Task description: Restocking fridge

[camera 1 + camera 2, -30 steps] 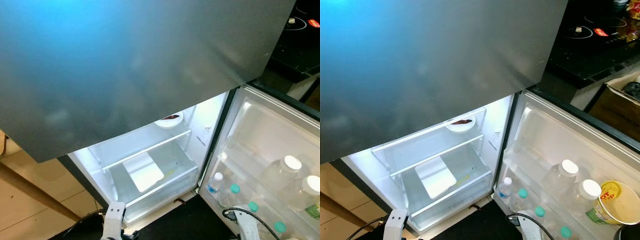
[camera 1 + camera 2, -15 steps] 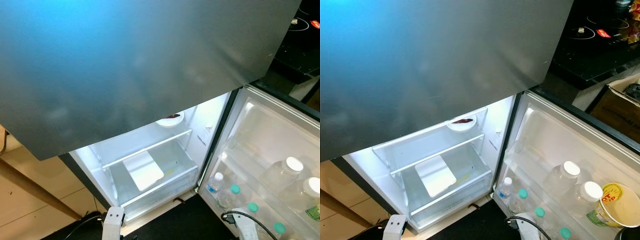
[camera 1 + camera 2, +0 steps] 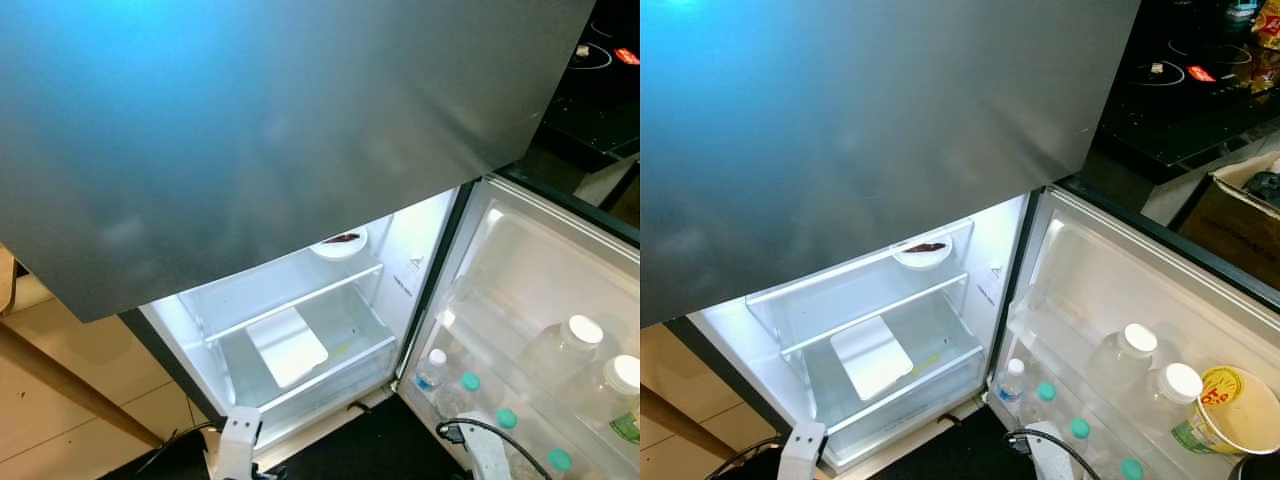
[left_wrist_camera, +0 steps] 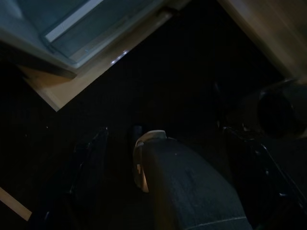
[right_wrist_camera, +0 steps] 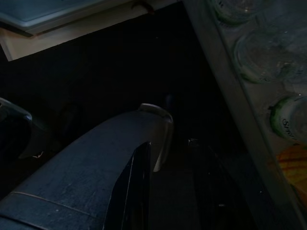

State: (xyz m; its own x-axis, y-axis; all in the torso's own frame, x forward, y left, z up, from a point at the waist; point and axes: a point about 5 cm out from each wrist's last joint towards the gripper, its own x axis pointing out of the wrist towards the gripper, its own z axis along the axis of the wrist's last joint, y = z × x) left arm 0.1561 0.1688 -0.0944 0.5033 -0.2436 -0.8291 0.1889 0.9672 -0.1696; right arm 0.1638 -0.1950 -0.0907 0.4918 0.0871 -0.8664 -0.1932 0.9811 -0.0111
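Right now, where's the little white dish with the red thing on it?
In the eye views, the small white dish sits at the back right of the fridge's upper glass shelf, above the clear drawer holding a white tray.

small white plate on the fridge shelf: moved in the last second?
No. The plate sits at the same back right spot on the glass shelf; it keeps its place against the shelf edge, so the slight shift across the frame is camera motion.

Yellow cup (image 3: 1238, 410) cut off by frame edge.
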